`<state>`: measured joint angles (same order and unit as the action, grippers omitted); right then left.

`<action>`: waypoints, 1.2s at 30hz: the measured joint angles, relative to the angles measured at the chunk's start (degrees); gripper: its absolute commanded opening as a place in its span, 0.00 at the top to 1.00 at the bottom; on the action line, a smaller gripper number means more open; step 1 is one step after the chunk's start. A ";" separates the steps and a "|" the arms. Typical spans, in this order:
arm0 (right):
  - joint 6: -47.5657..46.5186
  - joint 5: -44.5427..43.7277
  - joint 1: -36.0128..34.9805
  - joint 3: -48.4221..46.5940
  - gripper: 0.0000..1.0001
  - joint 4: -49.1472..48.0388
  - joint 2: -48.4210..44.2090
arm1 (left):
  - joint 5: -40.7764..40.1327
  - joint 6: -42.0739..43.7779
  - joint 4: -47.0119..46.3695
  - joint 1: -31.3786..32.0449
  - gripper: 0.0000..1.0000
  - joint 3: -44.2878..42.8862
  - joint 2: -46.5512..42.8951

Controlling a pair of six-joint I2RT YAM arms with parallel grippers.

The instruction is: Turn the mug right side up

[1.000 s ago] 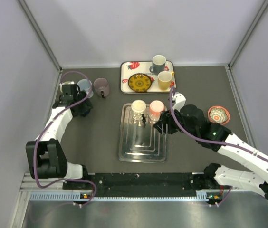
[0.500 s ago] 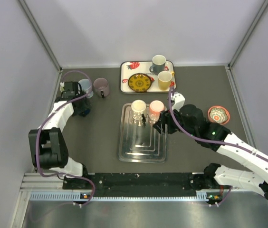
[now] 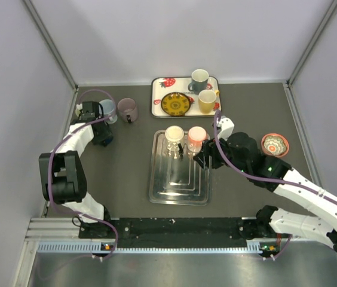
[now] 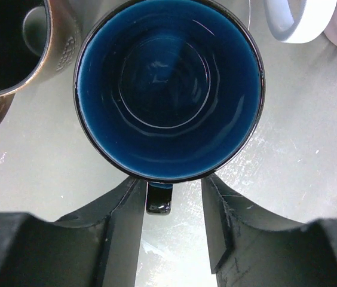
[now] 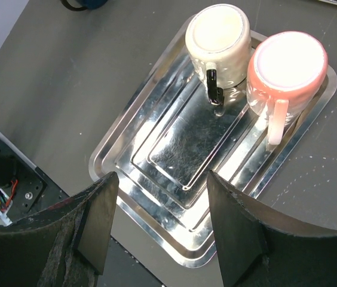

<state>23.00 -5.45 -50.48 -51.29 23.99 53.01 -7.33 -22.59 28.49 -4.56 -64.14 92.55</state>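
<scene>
Blue mug (image 4: 168, 89) sits upright, handle (image 4: 158, 202) between parted, empty fingers (image 4: 120, 233) of the downward-pointing left end effector (image 4: 171, 185).

The blue mug (image 4: 168, 89) is gleaming with a smooth, glossy glaze; the metal tray (image 5: 180, 149) is shining mirror-like, finely scratched; the dark worktop (image 3: 126, 161) is looking matt.

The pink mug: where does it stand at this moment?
In the top view, the pink mug stands at the far right corner of the silver tray, right of the cream mug and just beyond the right gripper.
</scene>
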 measured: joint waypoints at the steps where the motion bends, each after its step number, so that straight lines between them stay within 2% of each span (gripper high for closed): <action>1: -0.04 -0.09 0.00 0.00 0.39 0.00 0.00 | 0.02 0.00 0.00 0.00 0.58 0.00 0.00; 5: -0.09 -0.46 0.00 0.31 0.39 -0.13 0.02 | 0.09 0.07 -0.02 -0.02 0.72 0.00 0.00; 6: -0.09 -0.50 0.00 0.31 0.39 -0.13 0.04 | 0.17 0.02 -0.09 -0.02 0.79 0.00 0.02; 9: -0.09 -0.50 0.00 0.31 0.39 -0.26 0.04 | 0.26 0.07 -0.37 -0.02 0.92 0.00 0.20; 10: -0.09 -0.55 0.00 0.31 0.39 -0.26 0.04 | 0.28 0.07 -0.48 -0.02 1.00 0.00 0.22; 19: -0.07 -0.55 0.00 0.31 0.39 -0.37 0.04 | 0.37 0.04 -0.79 -0.04 1.00 0.66 -0.46; 25: 0.11 -0.61 0.00 1.77 0.40 -1.31 0.04 | 0.46 -0.76 1.18 -0.02 1.00 4.00 -5.46; 31: 1.18 0.20 0.00 2.51 0.41 -1.75 0.13 | 1.33 -2.93 5.35 1.88 1.00 7.17 -17.16; 36: 3.39 2.89 0.00 2.49 0.41 -2.32 0.15 | 5.25 -6.88 6.82 8.94 1.00 7.28 -32.02</action>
<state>26.39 -2.57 -50.48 -48.80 21.67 53.17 -2.09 -29.47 35.31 4.38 -56.86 60.53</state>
